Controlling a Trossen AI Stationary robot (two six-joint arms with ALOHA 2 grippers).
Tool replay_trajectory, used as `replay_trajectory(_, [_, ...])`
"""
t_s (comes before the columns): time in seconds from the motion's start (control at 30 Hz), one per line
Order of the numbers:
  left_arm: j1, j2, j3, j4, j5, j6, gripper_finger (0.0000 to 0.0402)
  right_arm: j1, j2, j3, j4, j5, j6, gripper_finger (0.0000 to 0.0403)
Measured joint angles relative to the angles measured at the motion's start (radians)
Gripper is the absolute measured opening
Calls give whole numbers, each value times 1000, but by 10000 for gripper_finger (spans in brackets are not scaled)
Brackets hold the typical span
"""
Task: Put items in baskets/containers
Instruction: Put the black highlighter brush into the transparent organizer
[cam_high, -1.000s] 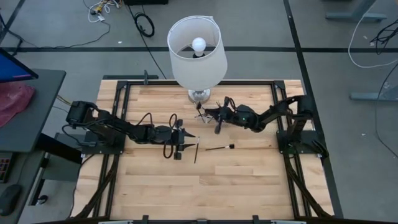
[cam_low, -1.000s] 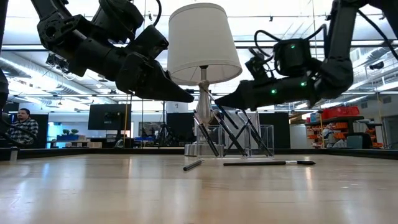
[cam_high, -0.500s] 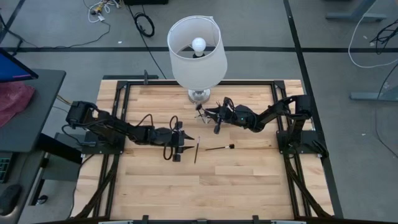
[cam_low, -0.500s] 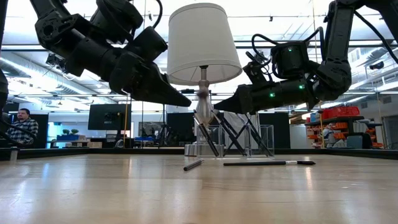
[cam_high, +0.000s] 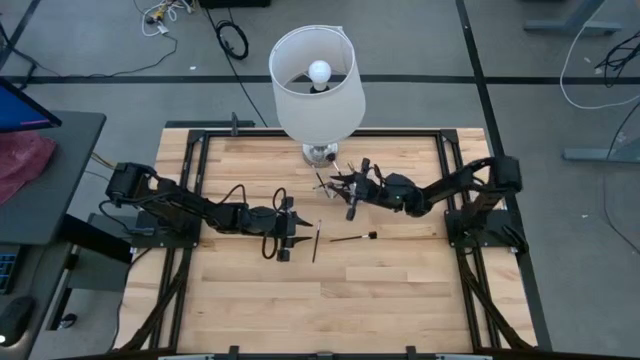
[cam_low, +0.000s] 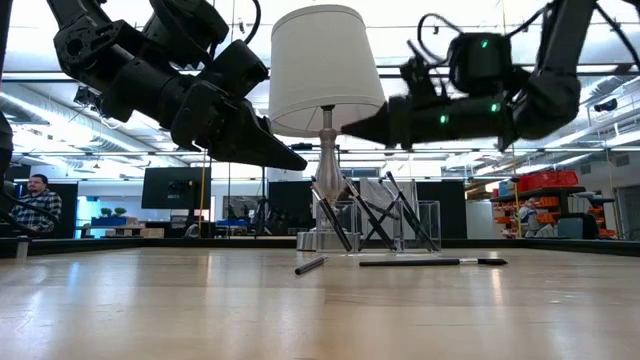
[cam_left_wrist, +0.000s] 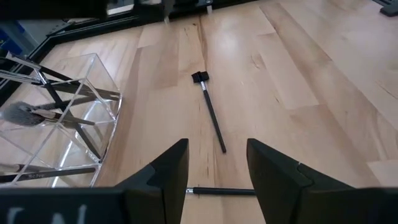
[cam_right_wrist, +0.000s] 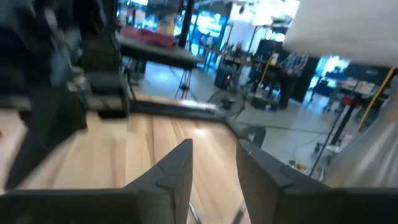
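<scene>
A clear box (cam_left_wrist: 56, 118), also in the low view (cam_low: 405, 225), stands near the lamp's foot with several thin brushes leaning in it. Two dark brushes lie flat on the wood. One (cam_high: 315, 243) lies right in front of my left gripper (cam_high: 298, 229). The other (cam_high: 352, 238) lies crosswise, its bristle head toward the table's right. My left gripper (cam_left_wrist: 217, 168) hovers open above the table, fingers tilted down, with the nearer brush (cam_left_wrist: 221, 191) below its fingertips. My right gripper (cam_low: 345, 128) hangs open and level above the box, with nothing between its fingers (cam_right_wrist: 171, 174).
A tall lamp with a white shade (cam_high: 315, 70) stands at the table's far middle, just behind the box; its shade (cam_low: 325, 70) stands between my two arms. Bare wood (cam_high: 330, 300) stretches toward the near edge. A person (cam_low: 35, 205) sits in the room behind.
My right gripper has risen from just over the box and opened partway. The two brushes on the table have stayed where they were.
</scene>
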Motion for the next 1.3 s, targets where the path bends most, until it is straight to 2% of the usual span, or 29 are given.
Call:
replay_trajectory(0.17, [0, 0, 0, 0, 0, 0, 165, 50, -114, 0, -172, 119, 1, 124])
replay_trajectory(0.27, [0, 0, 0, 0, 0, 2, 165, 60, -175, 2, -304, 184, 86, 127])
replay_trajectory(0.4, [4, 0, 0, 8, 0, 4, 165, 53, -227, 45, -445, 196, 198, 135])
replay_trajectory(0.5, [4, 0, 0, 39, 0, 5, 165, 24, -230, 117, -562, 192, 246, 143])
replay_trajectory(0.6, [4, -1, 0, 71, 0, 4, 165, -21, -211, 222, -753, 166, 293, 155])
replay_trajectory(0.77, [4, -1, 0, 73, 0, 6, 165, -82, -123, 365, -1024, 158, 354, 179])
replay_trajectory(1.0, [4, -1, 0, 58, 0, 4, 165, -133, -5, 436, -1066, 127, 369, 197])
replay_trajectory(1.17, [4, -1, 0, 26, 0, 0, 165, -161, 22, 441, -1062, 44, 406, 195])
replay_trajectory(1.3, [4, -1, 0, 17, 0, -5, 165, -172, 32, 443, -1054, 35, 403, 192])
